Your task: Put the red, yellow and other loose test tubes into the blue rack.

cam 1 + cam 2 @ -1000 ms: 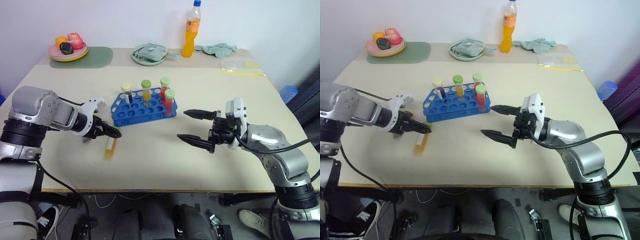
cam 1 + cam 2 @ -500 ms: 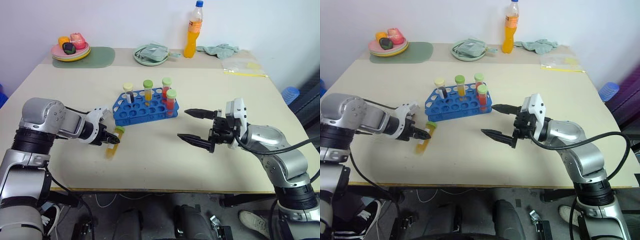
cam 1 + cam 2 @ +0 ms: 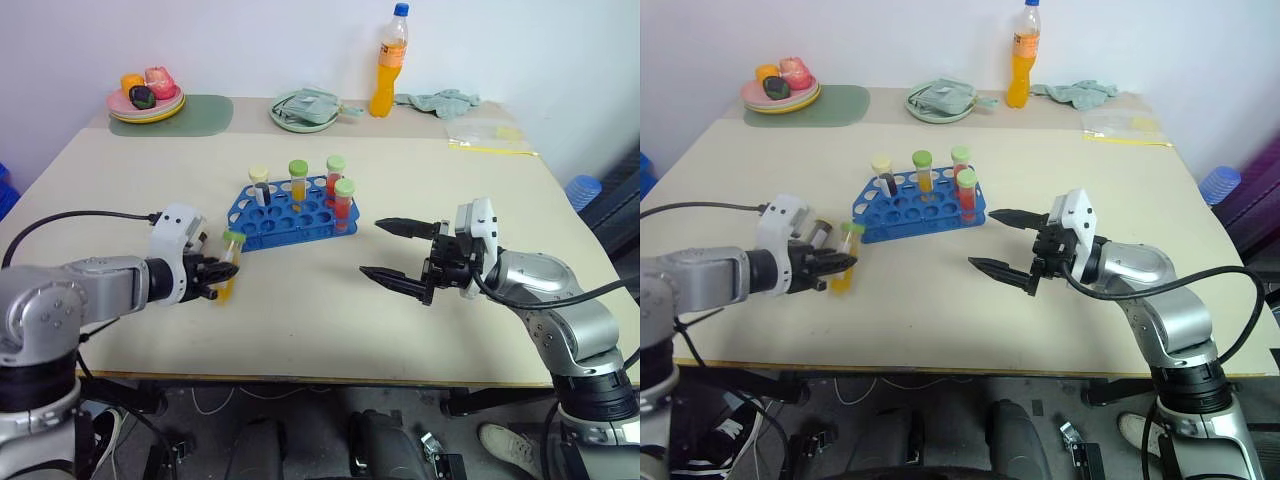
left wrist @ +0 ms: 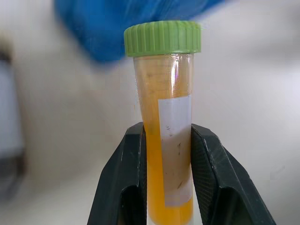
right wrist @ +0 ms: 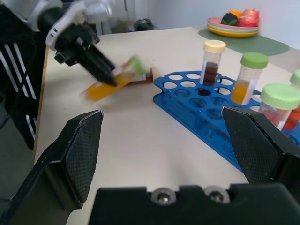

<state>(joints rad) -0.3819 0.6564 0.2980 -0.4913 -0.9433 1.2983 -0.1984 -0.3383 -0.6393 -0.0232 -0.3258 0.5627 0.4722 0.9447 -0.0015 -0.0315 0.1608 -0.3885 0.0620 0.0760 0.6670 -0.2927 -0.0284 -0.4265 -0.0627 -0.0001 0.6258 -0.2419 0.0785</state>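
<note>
left gripper clamps yellow tube off the table, beside blue rack; right gripper spread, empty.

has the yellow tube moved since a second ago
Yes. The yellow tube lay flat on the table a second ago, short of the blue rack. Now the left gripper is shut on it, holding it off the table.
</note>
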